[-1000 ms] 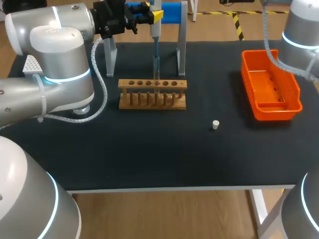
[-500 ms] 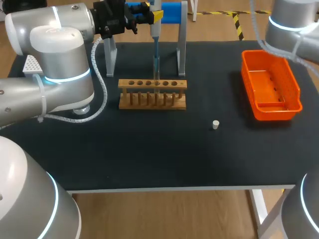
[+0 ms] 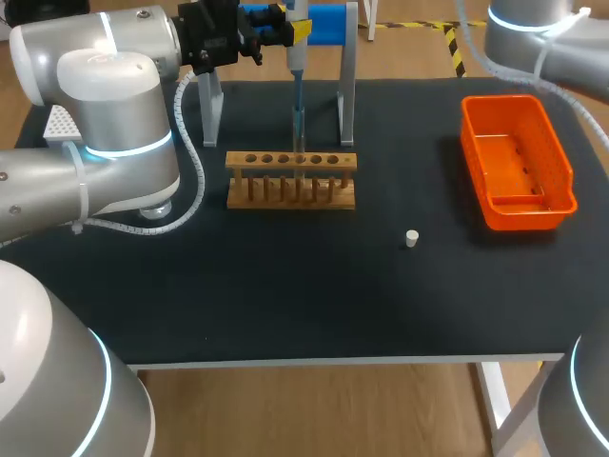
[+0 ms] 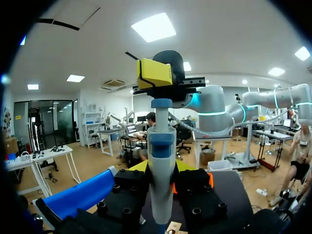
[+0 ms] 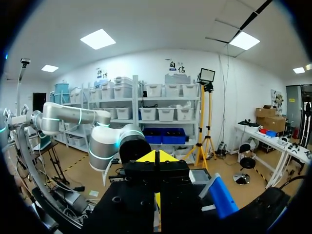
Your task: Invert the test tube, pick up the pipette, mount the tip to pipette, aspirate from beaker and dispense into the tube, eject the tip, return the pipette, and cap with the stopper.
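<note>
My left gripper is shut on the white and blue pipette at the back of the table. The pipette hangs upright, and its thin lower end reaches down to a clear tube standing in the wooden rack. In the left wrist view the pipette stands between the fingers of the left gripper. The small white stopper lies loose on the black table to the right of the rack. My right gripper is shut on nothing and is out of the head view. Only the right arm shows at the far right.
A grey stand with a blue top bar straddles the area behind the rack. An orange bin sits at the right. A white tip box is at the far left, behind my left arm. A round clear vessel partly shows under that arm.
The right arm has swung leftward and back at the far right corner, away from above the orange bin. The left arm, pipette, rack and stopper have not moved.
</note>
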